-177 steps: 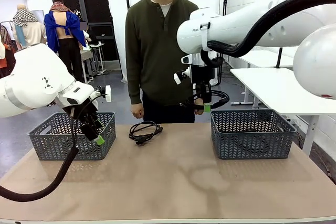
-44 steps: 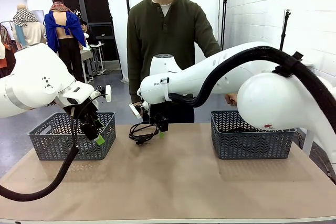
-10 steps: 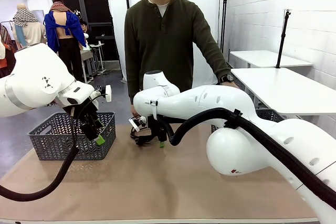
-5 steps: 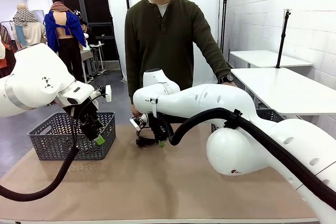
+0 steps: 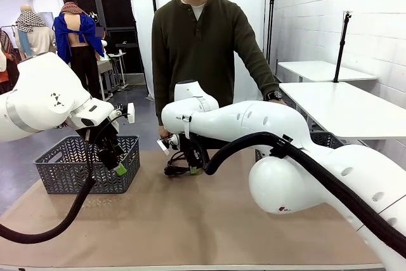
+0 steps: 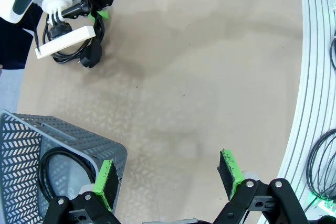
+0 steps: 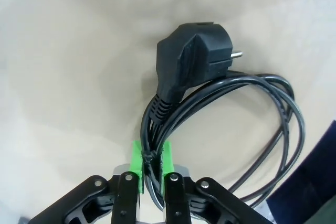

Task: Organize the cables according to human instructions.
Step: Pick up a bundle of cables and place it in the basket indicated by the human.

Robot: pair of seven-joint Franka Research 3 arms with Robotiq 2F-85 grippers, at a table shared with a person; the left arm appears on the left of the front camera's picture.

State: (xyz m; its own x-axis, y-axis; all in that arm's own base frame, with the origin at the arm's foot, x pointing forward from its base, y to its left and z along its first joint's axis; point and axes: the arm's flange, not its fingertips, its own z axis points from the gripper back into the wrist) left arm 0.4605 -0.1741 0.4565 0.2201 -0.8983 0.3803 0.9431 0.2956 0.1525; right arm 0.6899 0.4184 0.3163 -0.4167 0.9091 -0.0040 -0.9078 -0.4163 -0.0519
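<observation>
Your right gripper [image 7: 152, 167] fingers pinch the coiled cable [image 7: 226, 103] strands for lifting off the worktop [image 5: 209, 220]; your left gripper [image 6: 170, 177] hangs wide, empty, beside the basket [image 6: 58, 145].

No readable text anywhere; small dark mark on the right arm [image 5: 254, 122] near its wrist, too tiny to read, nothing legible on baskets or cables

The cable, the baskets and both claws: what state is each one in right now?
Right gripper: shut on the coiled cable.
Coiled cable: wound in a loop, pinched between the green pads.
Left gripper: open, holding nothing, over the basket's edge.
Left basket: upright on the table, one coiled cable inside.
</observation>
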